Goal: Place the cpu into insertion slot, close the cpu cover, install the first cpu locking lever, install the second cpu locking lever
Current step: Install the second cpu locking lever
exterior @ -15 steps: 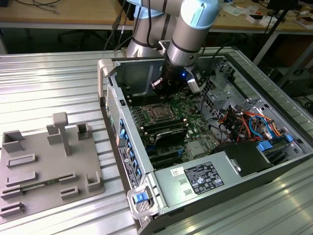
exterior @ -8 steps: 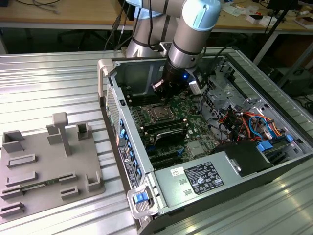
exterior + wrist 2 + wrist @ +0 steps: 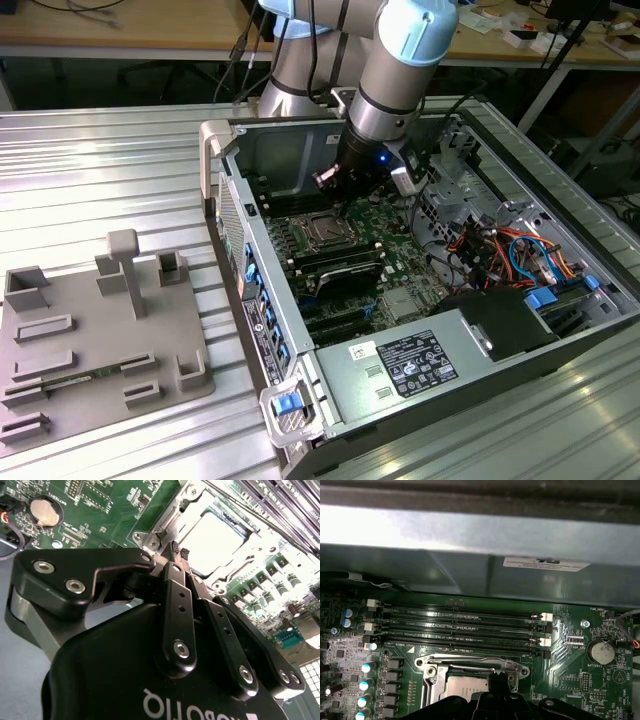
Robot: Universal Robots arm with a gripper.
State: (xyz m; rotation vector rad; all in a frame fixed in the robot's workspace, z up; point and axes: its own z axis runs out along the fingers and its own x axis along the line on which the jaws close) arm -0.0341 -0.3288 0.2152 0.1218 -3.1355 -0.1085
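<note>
- Black two-fingered claw [image 3: 179, 551] hangs inside the open grey computer case [image 3: 300, 400], low over the green circuit board [image 3: 385, 230]; its fingertips [image 3: 175, 547] are drawn narrow, almost together, with nothing visible between them.
- Small flat square cpu with silvery-grey metal top [image 3: 215, 540] lies in the square dark insertion slot [image 3: 245, 529], seen in both wrist views [image 3: 462, 687].
- Square silvery metal cpu cover frame [image 3: 175, 507] lies flat around the chip, its cut-out middle showing the chip top.
- Claw tips sit at the cover's edge, just beside a corner screw [image 3: 153, 543]; contact cannot be told.
- Long black memory slots [image 3: 465, 625] run beside the socket.
- Round silver coin battery [image 3: 600, 651] sits apart on the board.
- Grey moulded parts tray [image 3: 90, 330] rests on the ribbed metal counter [image 3: 100, 170], toward the exterior view's left.
</note>
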